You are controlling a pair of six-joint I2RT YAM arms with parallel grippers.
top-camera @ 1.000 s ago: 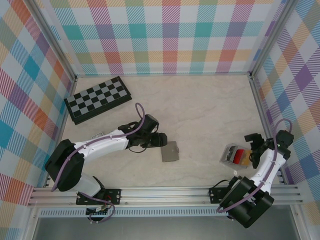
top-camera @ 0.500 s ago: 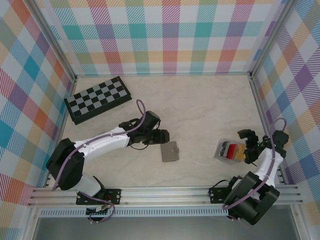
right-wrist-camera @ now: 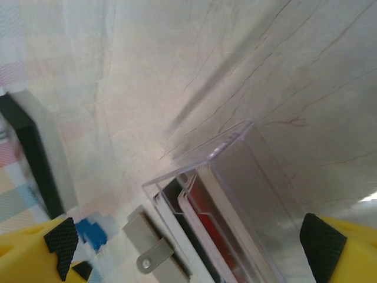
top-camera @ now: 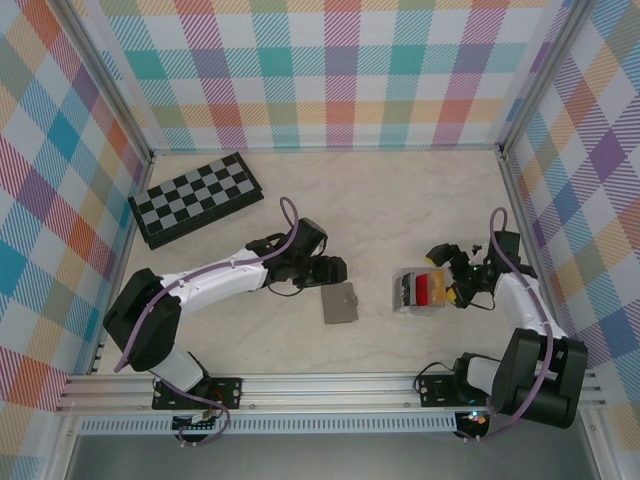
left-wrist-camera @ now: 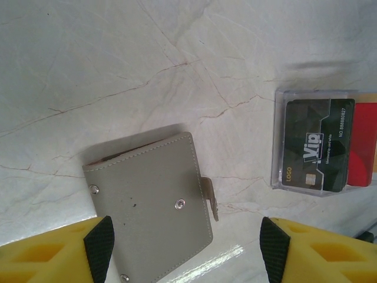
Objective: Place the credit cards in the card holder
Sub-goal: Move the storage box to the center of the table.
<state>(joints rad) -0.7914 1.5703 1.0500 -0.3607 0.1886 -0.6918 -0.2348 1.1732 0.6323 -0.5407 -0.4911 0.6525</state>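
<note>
The card holder [left-wrist-camera: 147, 194] lies flat on the pale table [left-wrist-camera: 88, 59], folded closed, with its snap tab on the edge facing 3 o'clock, toward the cards. While it is shut, its inside is hidden and no card shows in it.

The left gripper [left-wrist-camera: 187, 242] hangs right over the holder's far edge. Its fingers are apart and nothing is between them, probably so it can pin the wallet down or work the tab loose.

The credit cards [left-wrist-camera: 318, 147] sit near the holder, at its 3 o'clock, standing packed in a clear case [right-wrist-camera: 247, 171]. A black card is in front, a red one is behind it, and a sliver of yellow-orange shows at the far edge.

The right gripper [right-wrist-camera: 192, 239] is at the case's 3 o'clock with its fingers spread as wide as they go. They straddle the case's end, and a gap shows beside one pad, so it seems to nudge the case rather than clamp it.

The cards are not yet out of the case, and the holder likely has to be opened first.

A chequered board [top-camera: 195, 198] rests well apart, at the holder's 10 o'clock.
</note>
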